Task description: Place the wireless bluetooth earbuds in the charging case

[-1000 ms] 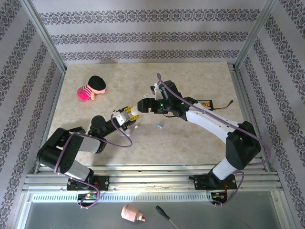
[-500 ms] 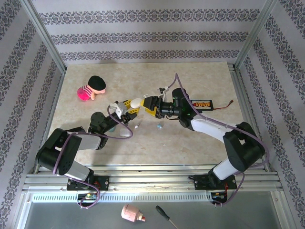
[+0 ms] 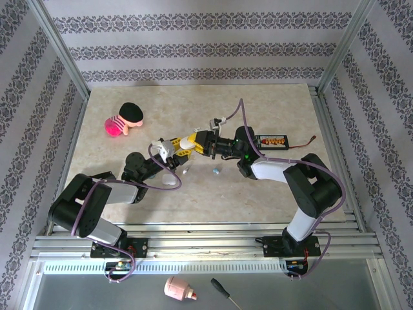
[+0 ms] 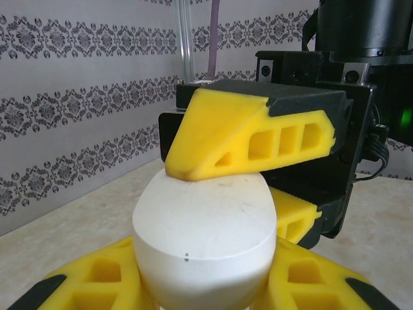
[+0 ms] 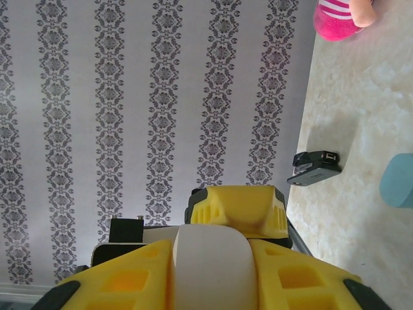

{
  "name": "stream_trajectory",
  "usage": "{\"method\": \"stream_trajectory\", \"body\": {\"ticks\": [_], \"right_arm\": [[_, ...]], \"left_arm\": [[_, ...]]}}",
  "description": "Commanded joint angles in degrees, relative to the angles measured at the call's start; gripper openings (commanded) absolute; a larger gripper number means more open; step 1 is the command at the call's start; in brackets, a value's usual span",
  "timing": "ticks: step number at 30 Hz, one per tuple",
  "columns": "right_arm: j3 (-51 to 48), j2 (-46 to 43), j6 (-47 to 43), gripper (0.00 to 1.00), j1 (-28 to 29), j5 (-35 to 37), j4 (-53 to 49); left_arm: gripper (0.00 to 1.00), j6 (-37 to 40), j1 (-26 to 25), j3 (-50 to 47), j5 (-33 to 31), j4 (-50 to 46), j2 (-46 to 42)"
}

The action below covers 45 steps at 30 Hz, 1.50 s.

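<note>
Pink plush toy (image 3: pixel 122 120) — black screwdriver (image 3: pixel 224 293), well apart.

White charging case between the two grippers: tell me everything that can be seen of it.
The white charging case is a smooth, matte, plastic-looking pebble with a flatter broad face and rounded sides, and it appears closed. A small dark speck sits on its near edge. Both arms hold it at once, near the middle of the table. The left gripper has its yellow jaws on either side of it low down. The right gripper pinches its far end, one jaw on top and one beneath.
</note>
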Motion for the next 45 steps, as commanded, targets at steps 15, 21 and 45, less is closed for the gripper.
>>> {"method": "stream_trajectory", "body": {"ticks": [15, 21, 45], "right_arm": [[4.0, 1.6, -29.4, 0.26, -8.4, 10.4, -28.8], [12.1, 7.5, -40.2, 0.27, -11.8, 17.9, -41.0], [26.9, 15.6, -54.3, 0.7, -15.0, 30.2, -58.7]], "left_arm": [[1.0, 6.5, 1.4, -5.4, -9.6, -10.1, -7.7], [0.99, 9.1, 1.4, -3.5, -19.0, -29.1, -15.4], [0.99, -11.5, 4.7, 22.5, -26.7, -94.0, -14.5]]}}
